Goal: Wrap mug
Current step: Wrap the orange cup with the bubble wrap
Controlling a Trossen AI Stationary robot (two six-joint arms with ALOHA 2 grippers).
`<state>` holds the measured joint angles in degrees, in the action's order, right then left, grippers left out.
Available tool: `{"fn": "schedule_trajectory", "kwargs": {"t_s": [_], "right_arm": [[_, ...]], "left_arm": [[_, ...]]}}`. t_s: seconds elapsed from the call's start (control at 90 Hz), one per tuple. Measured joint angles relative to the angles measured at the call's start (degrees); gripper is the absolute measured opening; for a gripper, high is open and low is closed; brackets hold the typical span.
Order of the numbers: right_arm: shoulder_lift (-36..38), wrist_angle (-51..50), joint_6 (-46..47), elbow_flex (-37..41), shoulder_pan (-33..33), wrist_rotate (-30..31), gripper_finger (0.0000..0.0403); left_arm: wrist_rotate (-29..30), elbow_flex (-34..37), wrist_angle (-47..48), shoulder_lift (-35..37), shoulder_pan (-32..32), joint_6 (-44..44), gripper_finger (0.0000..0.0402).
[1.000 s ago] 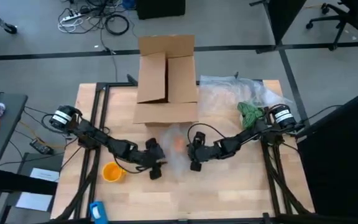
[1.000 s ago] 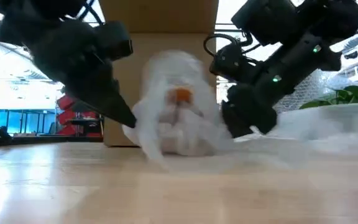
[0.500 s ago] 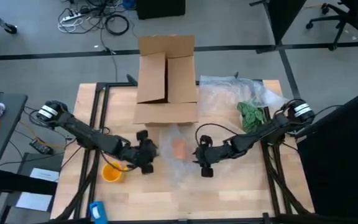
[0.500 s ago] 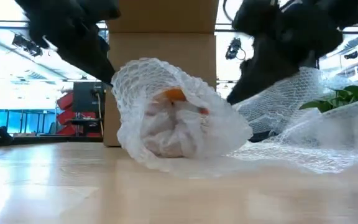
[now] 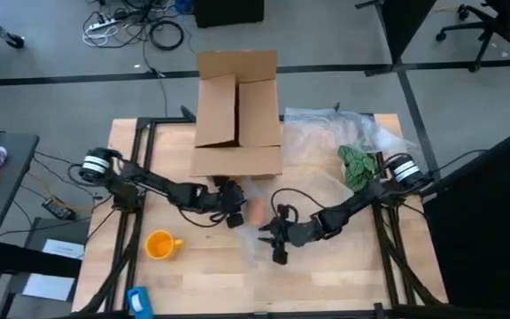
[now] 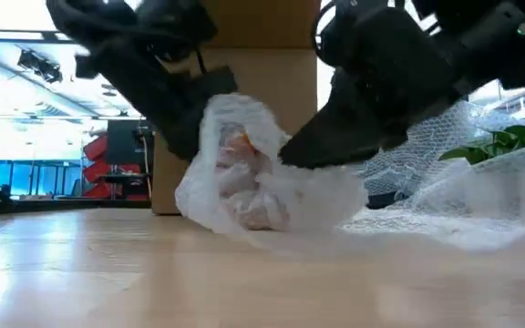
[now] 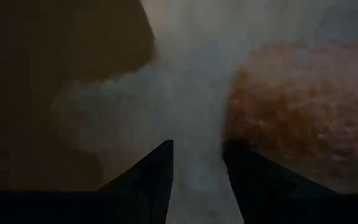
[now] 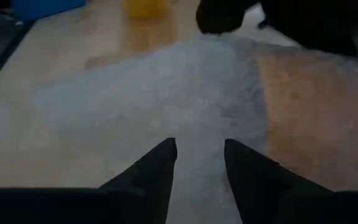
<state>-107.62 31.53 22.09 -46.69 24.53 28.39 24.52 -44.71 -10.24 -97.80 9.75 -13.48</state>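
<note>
Honestly can't see much of the orange thing point(image 6: 237, 144) sitting between my two tools, it's buried inside the bubble wrap point(image 6: 262, 187) and only shows as a blurry smear through it. No way to tell if it has a handle. My left tool point(image 5: 234, 213) mostly hides behind its own arm from above. In the left wrist view everything past the fingertips point(image 7: 163, 155) is mush.

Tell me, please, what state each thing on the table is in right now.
Cardboard box: upright, flaps open.
Mug: upright, unwrapped, apart from both grippers.
Bubble wrap: bundled round an orange object.
Left gripper: open, against the bundle.
Right gripper: open, over the wrap.
</note>
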Motion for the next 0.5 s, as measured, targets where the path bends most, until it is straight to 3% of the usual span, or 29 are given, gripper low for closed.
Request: {"fn": "schedule_trajectory", "kwargs": {"t_s": [0.233,0.5], "right_arm": [[0.92,-3.25,1.05,-0.05,1.4,3.57,0.0087],[7.3,-22.68,7.49,0.1,3.15,6.74,0.0049]], "left_arm": [[-0.57,-2.11,-2.79,-5.53,3.7,-2.18,0.0132],[-7.52,-5.04,-3.27,-4.68,8.78,-1.47,0.0133]]}}
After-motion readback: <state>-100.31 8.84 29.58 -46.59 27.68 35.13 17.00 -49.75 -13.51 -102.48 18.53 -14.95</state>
